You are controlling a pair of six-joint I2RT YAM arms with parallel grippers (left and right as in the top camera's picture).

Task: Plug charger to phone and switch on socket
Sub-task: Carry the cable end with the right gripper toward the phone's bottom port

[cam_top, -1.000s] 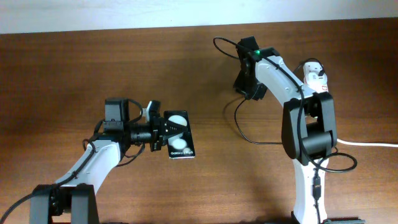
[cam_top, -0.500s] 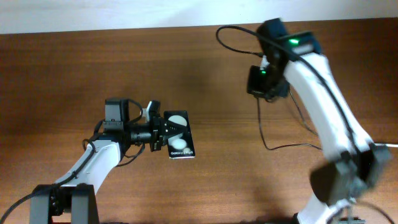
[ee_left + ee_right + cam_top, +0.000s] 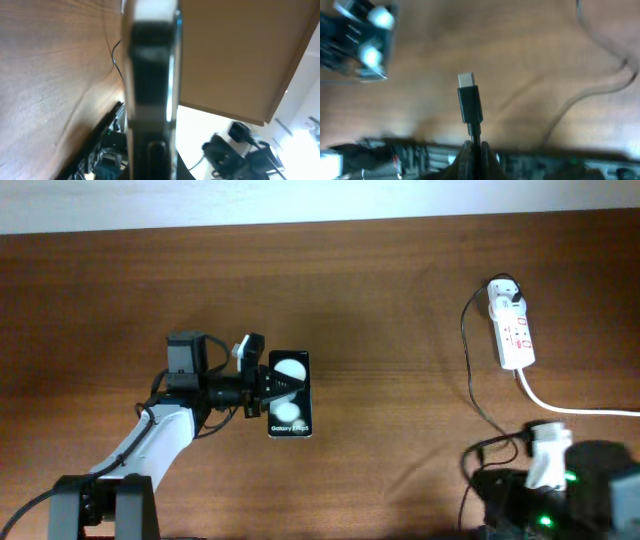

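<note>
The phone (image 3: 291,408), a black slab with two white circles, is held off its left edge by my left gripper (image 3: 260,392), which is shut on it. The left wrist view shows the phone's end edge (image 3: 150,75) close up, with its port (image 3: 157,152). My right gripper (image 3: 474,150) is shut on the charger's black cable just behind the connector tip (image 3: 466,80), high over the table. The phone is blurred at the upper left of the right wrist view (image 3: 362,50). The charger cable (image 3: 468,370) runs from a white adapter (image 3: 504,288) in the socket (image 3: 514,335).
The socket's thick white cord (image 3: 570,408) trails off to the right edge. My right arm (image 3: 555,485) is folded down at the front right corner. The table's back edge runs along the top of the overhead view.
My right arm has swung from the far middle of the table back down to the front right, taking the cable with it. The phone has turned slightly, now squarer to the table.
</note>
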